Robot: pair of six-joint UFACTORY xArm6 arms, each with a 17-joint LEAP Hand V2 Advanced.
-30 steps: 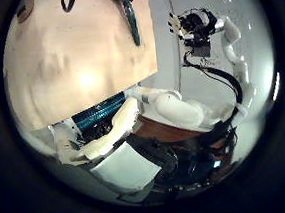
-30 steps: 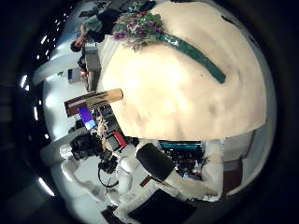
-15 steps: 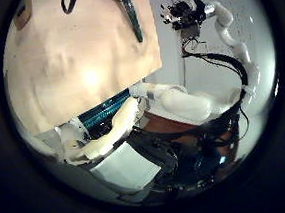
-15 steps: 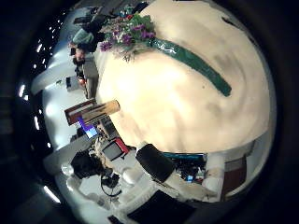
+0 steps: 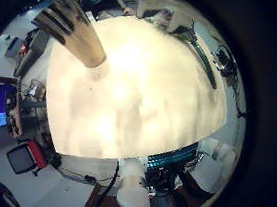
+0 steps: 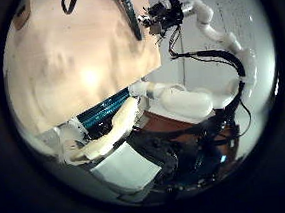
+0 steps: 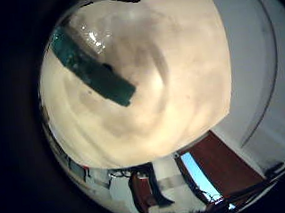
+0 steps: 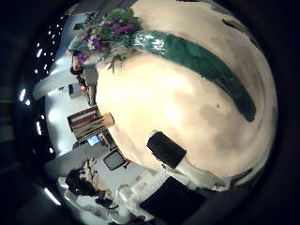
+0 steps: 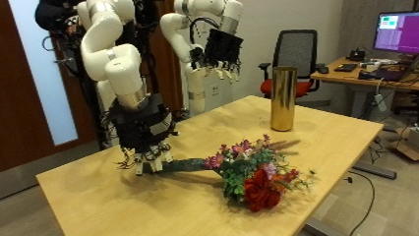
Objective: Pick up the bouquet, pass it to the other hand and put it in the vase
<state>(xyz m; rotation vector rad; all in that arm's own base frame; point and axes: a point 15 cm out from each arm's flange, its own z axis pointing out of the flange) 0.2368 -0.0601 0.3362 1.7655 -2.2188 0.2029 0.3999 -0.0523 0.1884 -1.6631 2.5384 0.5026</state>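
Since the earlier frames the right hand (image 9: 147, 147) has been brought lower toward the table (image 9: 105, 197). In its thumb-side view the bouquet (image 8: 187, 56) is now seen closer and larger, and in the left thumb-side view the right hand (image 6: 163, 14) has been carried in to the end of the bouquet's stem.

In the outside view the bouquet (image 9: 249, 172) is seen lying flat on the table, with the flowers toward the near edge and the teal-wrapped stem pointed at the right hand. That hand is held just over the stem end, its fingers hanging down relaxed and closed round nothing. The left hand (image 9: 218, 51) is held high above the table's far side, fingers loose and empty. The gold vase (image 9: 281, 98) stands upright on the table, well apart from the bouquet.

In the left little-finger view the vase (image 5: 76, 36) and the bare table (image 5: 129, 102) are shown.

In the left thumb view the stem (image 6: 132, 17) is seen at the table's (image 6: 68, 63) edge, beside the right hand.

In the right little-finger view the wrapped stem (image 7: 94, 71) is seen lying on the table (image 7: 171, 84).

In the right thumb view the stem is shown stretched across the table (image 8: 178, 122), and the vase (image 8: 94, 122) stands apart from it.
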